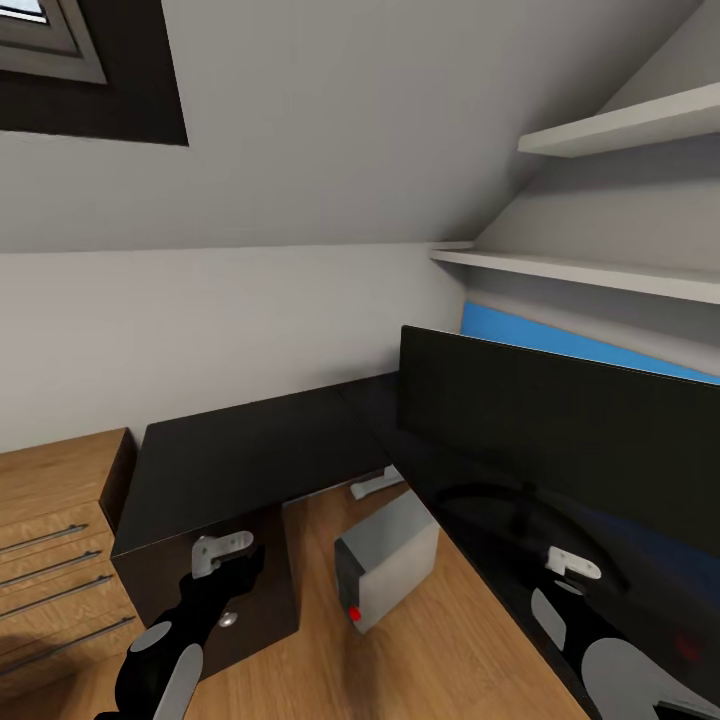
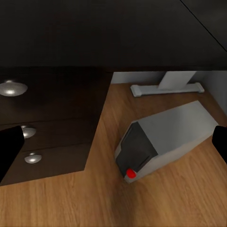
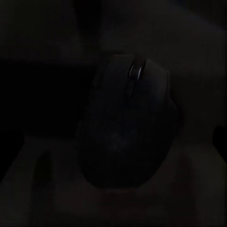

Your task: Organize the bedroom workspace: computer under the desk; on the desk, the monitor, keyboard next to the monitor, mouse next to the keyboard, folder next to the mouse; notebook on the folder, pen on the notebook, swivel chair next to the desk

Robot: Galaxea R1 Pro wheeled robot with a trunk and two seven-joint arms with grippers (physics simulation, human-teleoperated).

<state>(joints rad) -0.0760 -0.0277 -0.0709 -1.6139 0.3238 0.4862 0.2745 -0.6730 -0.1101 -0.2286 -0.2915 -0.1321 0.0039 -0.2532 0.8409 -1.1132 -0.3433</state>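
The black-topped desk (image 1: 240, 450) wraps around the corner, and the wide black monitor (image 1: 560, 420) stands on its right wing on a round foot (image 1: 520, 520). On the wooden floor, half under the desk edge, sits the grey computer (image 1: 385, 560) (image 2: 165, 139), its red button facing me. My left gripper (image 1: 222, 556) (image 2: 113, 146) hangs open by the desk drawers, facing the computer. Over the dark desktop in front of the monitor, my right gripper (image 1: 570, 565) (image 3: 116, 142) is open, with the dark mouse (image 3: 127, 123) lying between its spread fingers, untouched.
A light wooden drawer cabinet (image 1: 50, 540) stands left of the desk. Black drawers with silver knobs (image 2: 13, 88) and the white desk leg (image 2: 168, 85) flank the computer. Two white shelves (image 1: 600, 270) run above the monitor, with a blue strip (image 1: 540, 335) behind it.
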